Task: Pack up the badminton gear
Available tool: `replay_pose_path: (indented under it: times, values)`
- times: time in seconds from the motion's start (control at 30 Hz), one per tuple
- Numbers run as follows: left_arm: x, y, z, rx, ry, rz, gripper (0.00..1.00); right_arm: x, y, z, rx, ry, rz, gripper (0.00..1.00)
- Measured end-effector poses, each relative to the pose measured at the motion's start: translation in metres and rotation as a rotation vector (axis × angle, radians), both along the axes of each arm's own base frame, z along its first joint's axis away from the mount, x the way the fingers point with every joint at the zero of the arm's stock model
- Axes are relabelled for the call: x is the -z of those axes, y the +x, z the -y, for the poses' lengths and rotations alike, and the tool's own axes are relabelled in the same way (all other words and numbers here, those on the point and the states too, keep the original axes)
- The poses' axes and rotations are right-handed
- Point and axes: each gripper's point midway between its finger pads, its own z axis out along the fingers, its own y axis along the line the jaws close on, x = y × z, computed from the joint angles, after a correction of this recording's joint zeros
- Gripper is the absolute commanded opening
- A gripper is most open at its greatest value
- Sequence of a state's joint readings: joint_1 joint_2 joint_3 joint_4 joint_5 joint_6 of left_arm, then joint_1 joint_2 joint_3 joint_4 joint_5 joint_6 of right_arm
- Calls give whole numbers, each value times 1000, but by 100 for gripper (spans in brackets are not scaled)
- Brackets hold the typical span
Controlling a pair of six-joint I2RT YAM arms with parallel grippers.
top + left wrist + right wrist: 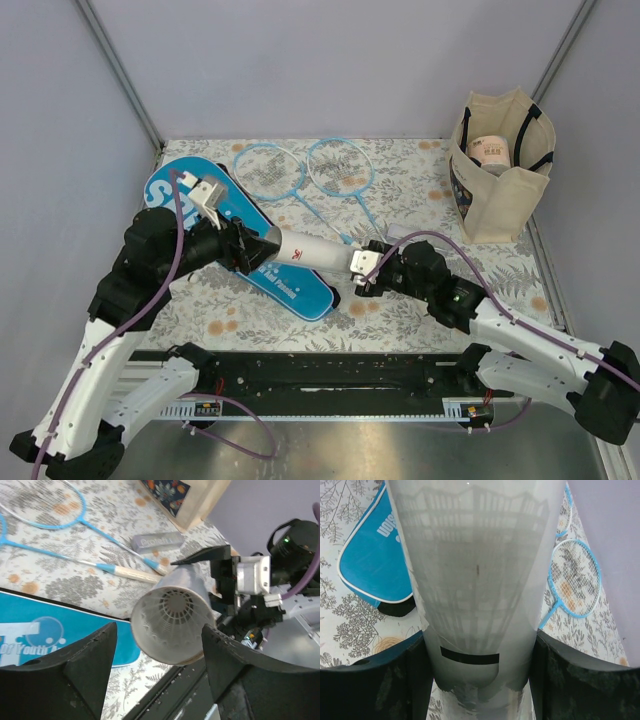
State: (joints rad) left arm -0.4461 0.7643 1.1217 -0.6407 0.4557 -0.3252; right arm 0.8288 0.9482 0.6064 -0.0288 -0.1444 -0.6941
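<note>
White cylindrical tube (315, 252) sat clamped at one end in my right fingers (375, 680); my left fingers (85, 660) stood released, spread around its open rim, above the floral surface (420, 170).

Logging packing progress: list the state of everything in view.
White tube: held tilted, mouth open.
Shuttlecock: inside the tube.
Right gripper: shut on the tube.
Left gripper: open at the tube's mouth.
Two rackets: lying flat.
Blue cover: lying flat.
Beige tote: upright, open.

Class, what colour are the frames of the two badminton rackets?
Light blue; the rackets show best in the top external view.
</note>
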Motion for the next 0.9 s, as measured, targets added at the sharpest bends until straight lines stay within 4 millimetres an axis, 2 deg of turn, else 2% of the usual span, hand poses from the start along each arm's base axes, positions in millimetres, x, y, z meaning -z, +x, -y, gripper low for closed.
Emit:
replay_pose_path:
  times: [0.2,0.43,0.57,0.63,0.8,0.9]
  values:
    - [-7,11,-28,-163,82,43,76,-9,2,-2,9,37,13,40]
    - [5,33,-56,-342,188,28,76,-11,-1,0,18,58,5,40]
    - [20,51,-70,-442,259,-11,77,-14,-3,4,26,70,8,40]
    - [30,65,-84,-532,302,-44,77,-19,-5,6,28,82,18,40]
    - [63,104,-138,-787,380,-185,77,-32,-12,10,18,121,29,40]
    - [94,122,-174,-891,449,-281,77,-41,-19,8,-10,156,30,40]
